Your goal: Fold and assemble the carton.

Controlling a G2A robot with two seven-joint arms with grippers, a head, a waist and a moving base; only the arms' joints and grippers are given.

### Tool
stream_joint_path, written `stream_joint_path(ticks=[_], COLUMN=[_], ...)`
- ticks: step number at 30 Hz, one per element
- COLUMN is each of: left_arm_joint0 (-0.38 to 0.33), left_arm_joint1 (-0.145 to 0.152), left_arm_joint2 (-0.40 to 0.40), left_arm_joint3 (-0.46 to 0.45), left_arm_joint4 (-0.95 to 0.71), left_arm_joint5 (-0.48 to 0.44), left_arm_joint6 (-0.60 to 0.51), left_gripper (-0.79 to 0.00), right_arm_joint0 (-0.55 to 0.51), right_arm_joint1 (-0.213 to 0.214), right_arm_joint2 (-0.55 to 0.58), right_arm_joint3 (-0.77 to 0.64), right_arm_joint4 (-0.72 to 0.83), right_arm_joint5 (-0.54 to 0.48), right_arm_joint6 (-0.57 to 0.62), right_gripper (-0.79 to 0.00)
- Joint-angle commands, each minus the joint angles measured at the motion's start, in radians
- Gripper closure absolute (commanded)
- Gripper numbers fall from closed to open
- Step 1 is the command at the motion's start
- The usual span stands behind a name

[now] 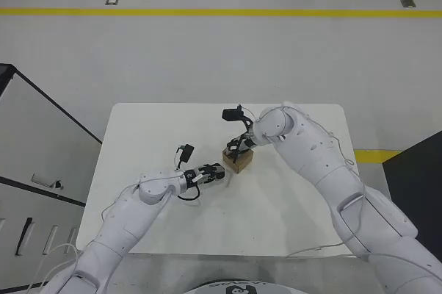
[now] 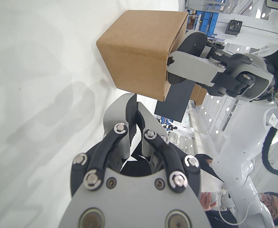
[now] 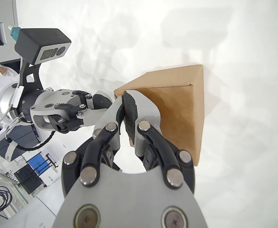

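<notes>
Squarely between both arms' fingertips: a brown carton point(image 2: 139, 55), standing on the table point(image 1: 155, 132), already folded up into a box with straight walls and crisp corners. In the background past it, off the table, a dark panel point(image 2: 174, 100), seen from the left wrist just beside the fingers point(image 2: 188, 65) of the right gripper point(image 3: 125, 100).

Right gripper: down on the carton from above, pads pinched together, tips touching a cardboard face close to one corner. Seen from the left wrist, perched at the carton's top rim.

Left gripper point(image 2: 134, 106): likewise closed up tight, pad against pad, gripping nothing. Straight ahead of its tips, the carton's lower edge, just beside them; contact or a sliver of gap, impossible to tell. Past the carton from this gripper, the right gripper, with both sets of fingertips near the same corner of the box.

Farther out from both: white tabletop on every side. Off the table, out past the left arm's outer side, a grey cabinet point(image 1: 30, 125); far ahead of both grippers, a yellow line point(image 1: 206, 12) across the floor.
</notes>
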Motion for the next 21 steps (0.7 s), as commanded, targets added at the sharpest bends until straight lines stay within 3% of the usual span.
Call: stream_joint_path(ticks=[1, 17, 18, 20, 21], left_arm_joint0=[0.0, 0.0, 0.0, 0.0, 0.0], left_arm_joint1=[0.0, 0.0, 0.0, 0.0, 0.0], left_arm_joint2=[0.0, 0.0, 0.0, 0.0, 0.0], left_arm_joint3=[0.0, 0.0, 0.0, 0.0, 0.0], left_arm_joint4=[0.0, 0.0, 0.0, 0.0, 0.0], left_arm_joint5=[0.0, 0.0, 0.0, 0.0, 0.0], left_arm_joint6=[0.0, 0.0, 0.0, 0.0, 0.0], left_gripper=[0.0, 0.0, 0.0, 0.0, 0.0], right_arm_joint0=[0.001, 0.005, 0.004, 0.003, 0.002], right_arm_joint1=[-0.001, -0.005, -0.004, -0.002, -0.001], right_arm_joint2=[-0.001, 0.001, 0.004, 0.009, 0.013], right_arm_joint3=[0.003, 0.015, 0.013, 0.009, 0.007], right_arm_joint4=[0.0, 0.007, 0.008, 0.011, 0.013], right_arm_joint5=[0.001, -0.004, -0.004, -0.005, -0.005], right_arm_joint6=[0.0, -0.01, -0.01, -0.009, -0.01], right_gripper=[0.0, 0.0, -0.225, -0.44, -0.588])
